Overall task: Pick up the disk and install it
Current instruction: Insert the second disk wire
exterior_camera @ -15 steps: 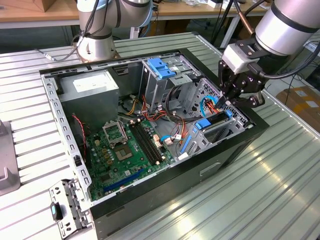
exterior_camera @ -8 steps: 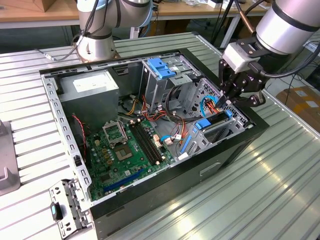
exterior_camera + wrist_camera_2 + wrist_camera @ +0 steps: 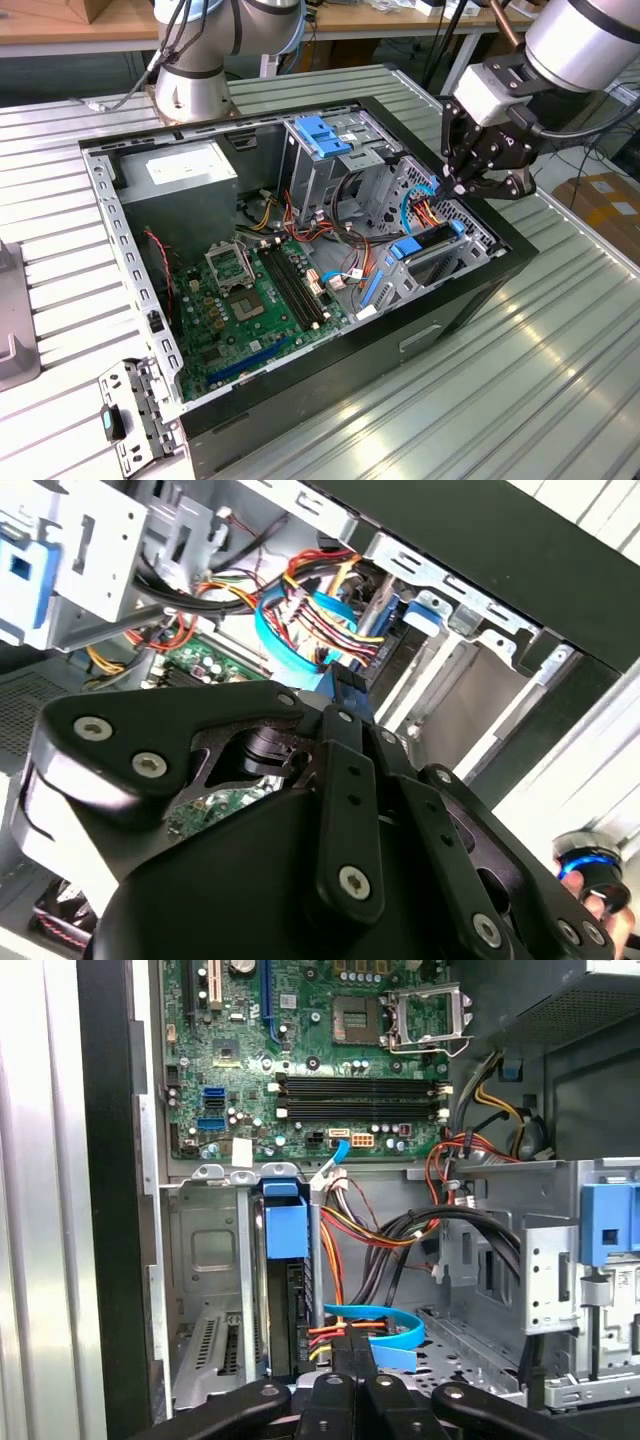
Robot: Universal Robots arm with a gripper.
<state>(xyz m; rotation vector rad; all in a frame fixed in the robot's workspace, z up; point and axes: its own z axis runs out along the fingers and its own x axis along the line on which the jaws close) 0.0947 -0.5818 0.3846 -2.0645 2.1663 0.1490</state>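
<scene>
The disk [image 3: 428, 243], a dark drive in a bright blue carrier, sits in the drive bay at the front of the open computer case [image 3: 450, 320], on the exterior view's right. In the first wrist view the disk [image 3: 285, 1260] stands on edge in a slot of the grey cage, blue tab uppermost. My gripper [image 3: 453, 188] hovers just above and behind it, over the cable bundle. Its fingers [image 3: 345, 1355] are pressed together with nothing seen between them, tips next to a blue flat cable [image 3: 375, 1322]. The gripper body [image 3: 300, 830] covers much of the second wrist view.
A green motherboard [image 3: 250, 300] lies on the case floor, a grey power supply [image 3: 185, 170] behind it. A light-blue latch on a metal cage [image 3: 325, 135] stands at the back. Coloured wires [image 3: 425, 205] hang beside the gripper. A loose metal bracket [image 3: 130, 415] lies on the ribbed table [image 3: 520, 390].
</scene>
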